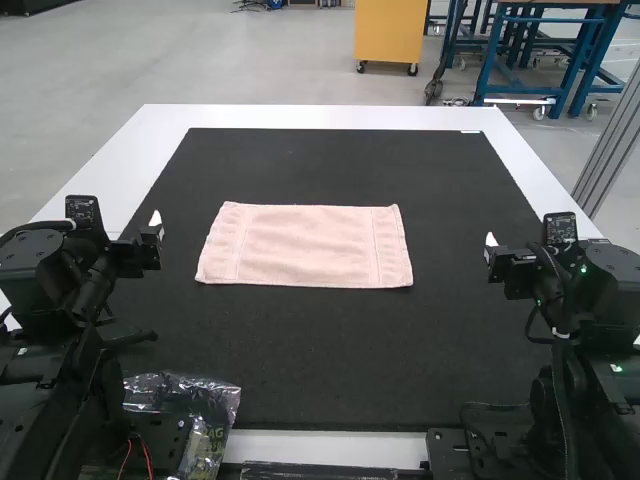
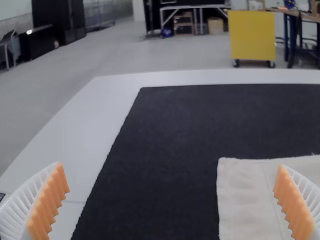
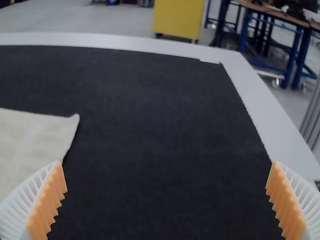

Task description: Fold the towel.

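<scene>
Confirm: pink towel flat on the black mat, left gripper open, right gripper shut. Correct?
Not quite: the right gripper is wide open, as the right wrist view shows. The rest stands: the pink towel lies flat on the black mat, and the left gripper is open.

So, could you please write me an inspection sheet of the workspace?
Surface: black mat, lying flat.
Job's things: pink towel, neatly flat on the mat; layer count unclear.
Clutter: clear plastic bag by the left arm.
Grippers: left gripper and right gripper both open, holding nothing.
Cables: red wires near the left arm; black cable near the right arm.
Surroundings: white table borders the mat.
</scene>
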